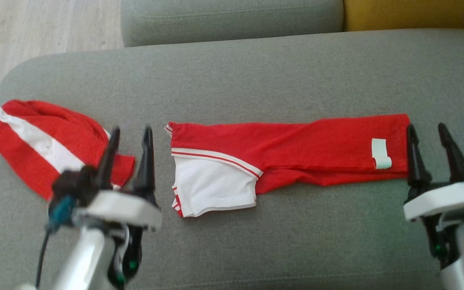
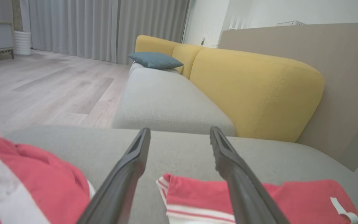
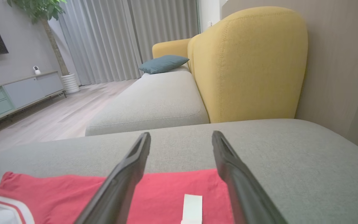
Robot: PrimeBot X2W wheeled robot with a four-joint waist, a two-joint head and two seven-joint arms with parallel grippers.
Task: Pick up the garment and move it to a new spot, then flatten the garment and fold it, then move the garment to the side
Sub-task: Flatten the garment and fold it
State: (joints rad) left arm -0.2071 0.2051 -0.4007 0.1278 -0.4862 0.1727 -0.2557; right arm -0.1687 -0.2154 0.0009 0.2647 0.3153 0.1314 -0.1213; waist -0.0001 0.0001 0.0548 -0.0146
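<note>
The garment (image 1: 304,149) is red with a white sleeve part and striped trim. It lies folded into a long strip across the middle of the grey cushion (image 1: 232,76), with a white label (image 1: 381,153) near its right end. My left gripper (image 1: 131,129) is open just left of the strip's left end, holding nothing. My right gripper (image 1: 427,126) is open just off the right end, also holding nothing. In the left wrist view the left gripper (image 2: 180,129) hovers above the cushion beside the garment (image 2: 197,193). In the right wrist view the right gripper (image 3: 181,133) hovers above the garment (image 3: 166,193) near the label (image 3: 192,205).
A second red garment with a white stripe (image 1: 42,141) lies crumpled at the cushion's left end, partly behind my left gripper. Wooden floor (image 1: 34,28) lies beyond the left edge. Behind are another grey seat (image 1: 232,20), a yellow backrest (image 2: 253,90) and a teal pillow (image 2: 155,60).
</note>
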